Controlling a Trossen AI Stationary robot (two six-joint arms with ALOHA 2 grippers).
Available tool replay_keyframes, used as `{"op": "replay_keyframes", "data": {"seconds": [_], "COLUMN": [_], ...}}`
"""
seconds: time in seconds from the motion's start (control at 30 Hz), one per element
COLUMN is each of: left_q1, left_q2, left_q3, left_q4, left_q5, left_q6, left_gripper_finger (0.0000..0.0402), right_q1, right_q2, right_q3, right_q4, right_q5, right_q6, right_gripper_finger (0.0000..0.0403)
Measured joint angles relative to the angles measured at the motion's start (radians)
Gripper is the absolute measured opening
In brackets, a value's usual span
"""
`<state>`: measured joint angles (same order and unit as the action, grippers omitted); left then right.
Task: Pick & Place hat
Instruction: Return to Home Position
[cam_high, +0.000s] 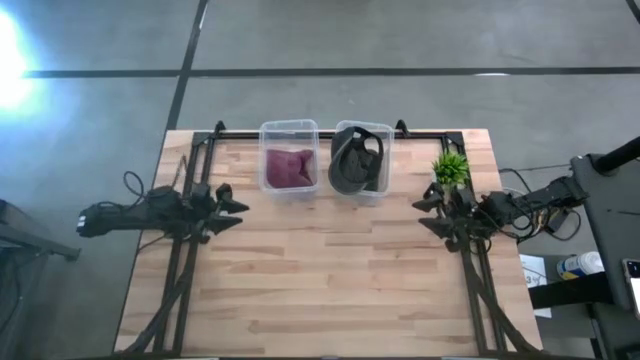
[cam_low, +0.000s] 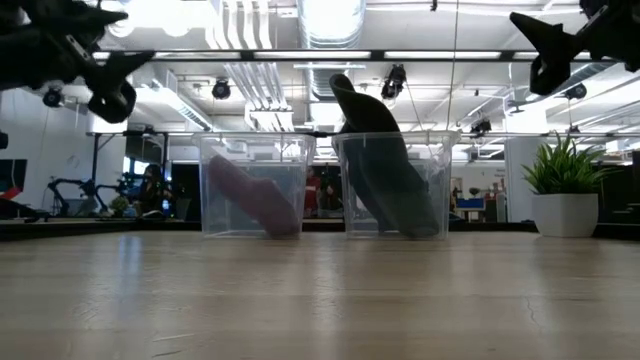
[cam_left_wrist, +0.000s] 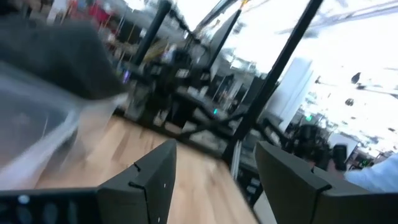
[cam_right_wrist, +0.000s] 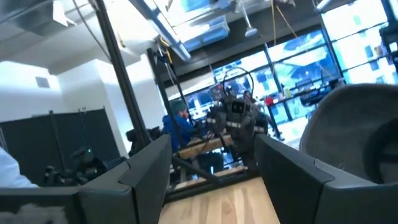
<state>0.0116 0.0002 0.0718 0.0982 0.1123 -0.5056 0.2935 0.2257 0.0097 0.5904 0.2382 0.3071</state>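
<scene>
A dark grey hat (cam_high: 356, 163) sits in the right clear bin (cam_high: 363, 130) at the table's far edge; in the low view the hat (cam_low: 385, 165) leans and sticks up above the bin's rim. A maroon hat (cam_high: 288, 168) lies in the left clear bin (cam_high: 288, 127), the same maroon hat (cam_low: 250, 195) slanted against the wall in the low view. My left gripper (cam_high: 238, 207) is open, raised over the table's left side. My right gripper (cam_high: 424, 215) is open, raised over the right side. The fingers of each frame empty air in the wrist views (cam_left_wrist: 214, 177) (cam_right_wrist: 211, 168).
A small potted plant (cam_high: 450, 168) stands by the table's far right corner, close to my right gripper; it shows as the plant (cam_low: 565, 195) in the low view. Bare wood (cam_high: 330, 270) covers the middle and near part of the table. A dark metal frame (cam_high: 310, 130) runs along the far edge.
</scene>
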Motion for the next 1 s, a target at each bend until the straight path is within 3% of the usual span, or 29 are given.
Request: {"op": "replay_keyframes", "data": {"seconds": [0.23,0.6,0.73,1.0], "left_q1": [0.0,0.0,0.0,0.0], "left_q2": [0.0,0.005,0.005,0.008], "left_q3": [-0.046,-0.063,-0.063,-0.063], "left_q4": [-0.006,-0.069,-0.072,-0.072], "left_q5": [0.0,-0.009,-0.031,-0.034], "left_q6": [-0.001,0.221,0.193,0.155], "left_gripper_finger": [0.0213,0.0213,0.0213,0.0213], "right_q1": [0.001,0.001,0.0,0.001], "right_q2": [-0.036,-0.034,-0.032,-0.019], "right_q3": [0.0,-0.001,-0.001,-0.001], "right_q4": [-0.022,-0.207,-0.258,-0.299], "right_q5": [0.0,-0.006,0.046,0.05], "right_q6": [-0.1,-0.261,-0.254,-0.258], "right_gripper_finger": [0.0228,0.0228,0.0228,0.0228]}}
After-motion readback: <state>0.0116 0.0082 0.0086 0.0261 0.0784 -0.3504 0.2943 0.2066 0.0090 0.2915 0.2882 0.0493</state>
